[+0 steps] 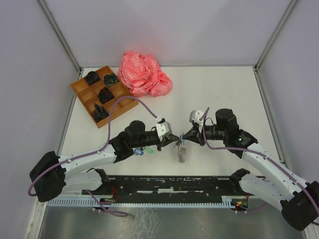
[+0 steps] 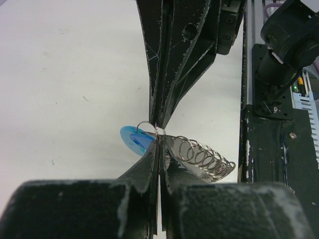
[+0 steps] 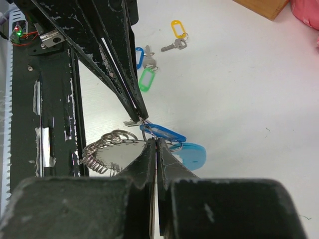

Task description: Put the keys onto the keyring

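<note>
A: Where the arms meet tip to tip, what's gripped?
B: Thin wire of the keyring. The left gripper [image 2: 158, 144] and right gripper [image 3: 157, 142] are both pressed together on it; which loop each nips, I can't tell.
A: And the keyring [image 1: 181, 152]?
B: Right at their tips above the table [image 1: 224, 89], with a blue-tagged key [image 3: 167, 133] just beside it. A yellow-tagged key [image 3: 174, 46] lies well apart.

Likely lab: plain-walled robot test booth [image 1: 174, 30]

keyring [image 3: 107, 149] silver w/ lt blue bit; keys [image 3: 172, 46] silver, tags [image 3: 164, 132] yellow, blue, green. bag [image 1: 144, 73] pink w/ white print, far edge of table [image 1: 224, 89] (white). tray [image 1: 85, 97] brown, black items [image 1: 105, 94] in it, far-left corner.
</note>
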You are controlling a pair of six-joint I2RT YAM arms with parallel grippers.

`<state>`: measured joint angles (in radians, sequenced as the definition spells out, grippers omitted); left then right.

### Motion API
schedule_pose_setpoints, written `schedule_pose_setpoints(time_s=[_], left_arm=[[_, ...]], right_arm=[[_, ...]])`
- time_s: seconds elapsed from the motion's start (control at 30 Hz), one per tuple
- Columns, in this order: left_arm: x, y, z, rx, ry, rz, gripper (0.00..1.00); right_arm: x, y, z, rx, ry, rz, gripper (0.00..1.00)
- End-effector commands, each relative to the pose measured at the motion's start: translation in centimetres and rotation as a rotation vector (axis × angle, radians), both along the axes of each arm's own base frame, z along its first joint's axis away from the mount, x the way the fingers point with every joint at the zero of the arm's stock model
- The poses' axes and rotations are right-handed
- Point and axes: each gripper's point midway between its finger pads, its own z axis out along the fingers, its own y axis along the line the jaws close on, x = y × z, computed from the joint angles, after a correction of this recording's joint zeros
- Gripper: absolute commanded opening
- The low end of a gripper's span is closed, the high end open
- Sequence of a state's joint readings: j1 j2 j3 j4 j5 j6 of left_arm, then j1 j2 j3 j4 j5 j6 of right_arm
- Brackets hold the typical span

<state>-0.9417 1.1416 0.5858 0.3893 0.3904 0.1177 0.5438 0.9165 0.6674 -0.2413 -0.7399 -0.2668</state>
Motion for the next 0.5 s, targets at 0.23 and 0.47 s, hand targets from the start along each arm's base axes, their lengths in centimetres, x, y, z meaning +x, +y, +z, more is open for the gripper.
schedule_pose_setpoints(time_s=[0.23, 0.47], left_arm=[[0.4, -0.6, -0.8, -0.040, 0.115, 0.045, 0.03], [1.4, 0.2, -1.1, -0.048, 0.139, 0.130, 0.03]], right_arm=[[2.6, 0.0, 3.1, 0.144, -0.149, -0.141, 0.01], [4.0, -1.1, 4.3, 0.168, -0.247, -0.237, 0.01]])
